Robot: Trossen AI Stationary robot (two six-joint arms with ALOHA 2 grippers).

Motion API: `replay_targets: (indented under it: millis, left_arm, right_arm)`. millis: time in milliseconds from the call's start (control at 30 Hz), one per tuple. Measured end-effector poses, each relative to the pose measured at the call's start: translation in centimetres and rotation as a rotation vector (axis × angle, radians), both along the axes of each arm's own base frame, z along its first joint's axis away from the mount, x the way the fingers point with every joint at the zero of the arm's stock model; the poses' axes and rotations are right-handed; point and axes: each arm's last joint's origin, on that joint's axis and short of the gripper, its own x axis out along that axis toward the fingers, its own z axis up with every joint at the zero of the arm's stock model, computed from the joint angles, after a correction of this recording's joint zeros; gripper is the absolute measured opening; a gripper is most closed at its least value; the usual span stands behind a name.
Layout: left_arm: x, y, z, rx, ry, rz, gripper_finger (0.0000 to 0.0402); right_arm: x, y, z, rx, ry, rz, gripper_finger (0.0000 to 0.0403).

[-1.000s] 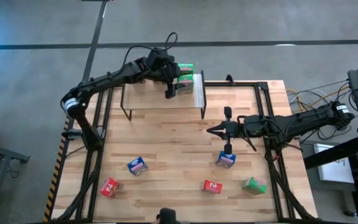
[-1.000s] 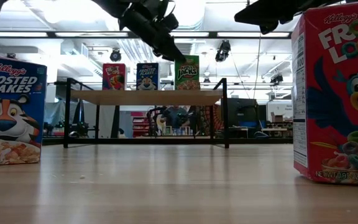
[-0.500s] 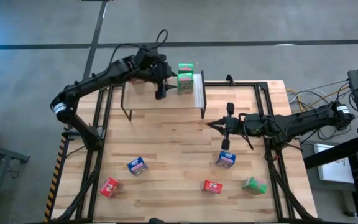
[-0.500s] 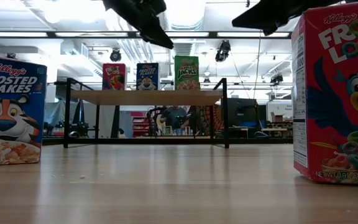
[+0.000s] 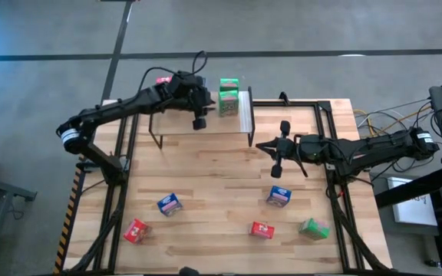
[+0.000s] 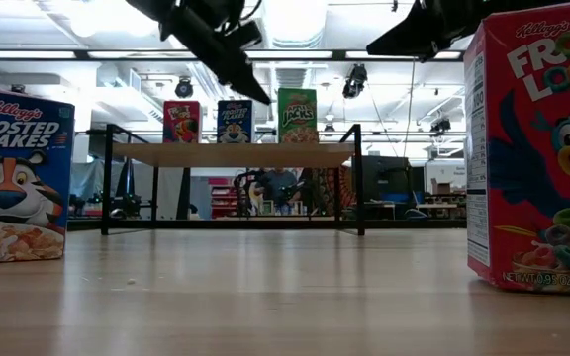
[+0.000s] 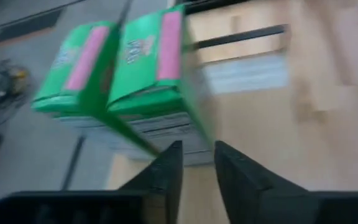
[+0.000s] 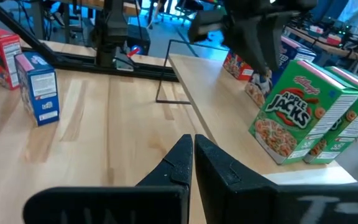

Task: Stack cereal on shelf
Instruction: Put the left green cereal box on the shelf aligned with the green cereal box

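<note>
The shelf [image 5: 198, 134] stands at the table's far side, its whitish end strip [image 5: 245, 112] on the right. Two green cereal boxes [image 5: 229, 96] stand upright on its right end, one behind the other [image 7: 148, 68]. The low view shows a red box [image 6: 181, 121] and a blue box [image 6: 234, 121] to their left. My left gripper [image 5: 199, 123] hovers over the shelf, left of the green boxes, slightly open and empty [image 7: 197, 168]. My right gripper [image 5: 276, 169] is shut and empty [image 8: 193, 155] above the table's middle right, beyond a blue box [image 5: 278, 196].
Loose boxes stand on the table's near half: two blue ones [image 5: 169, 205], a red one [image 5: 136, 230], another red one [image 5: 262, 229] and a green one [image 5: 313, 228]. A black frame [image 5: 324, 130] runs along the table's right side.
My left gripper has drawn back from the green boxes toward the table's left, staying above the shelf. My right gripper has moved a little toward the far edge, away from the blue box below it. The boxes have stayed where they were.
</note>
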Motion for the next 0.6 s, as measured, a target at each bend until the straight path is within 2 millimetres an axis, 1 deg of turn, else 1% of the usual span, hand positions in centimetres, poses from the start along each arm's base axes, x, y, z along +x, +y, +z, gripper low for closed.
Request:
replay_targets:
  millis: [100, 233, 300, 600]
  left_arm:
    - [0.2, 0.2, -0.2, 0.044, -0.033, 0.024, 0.0038]
    - [0.5, 0.4, -0.6, 0.059, -0.057, 0.024, 0.0008]
    - [0.6, 0.5, -0.8, 0.058, -0.056, 0.024, 0.0002]
    - [1.1, 0.7, -1.3, 0.056, -0.052, 0.024, 0.0002]
  right_arm:
    - [0.0, 0.0, 0.0, -0.003, 0.004, 0.001, 0.0009]
    - [0.0, 0.0, -0.1, -0.003, 0.013, 0.001, 0.0009]
    - [0.0, 0.0, -0.1, -0.003, 0.016, 0.000, 0.0009]
    - [0.0, 0.0, -0.2, 0.000, 0.019, 0.000, 0.0009]
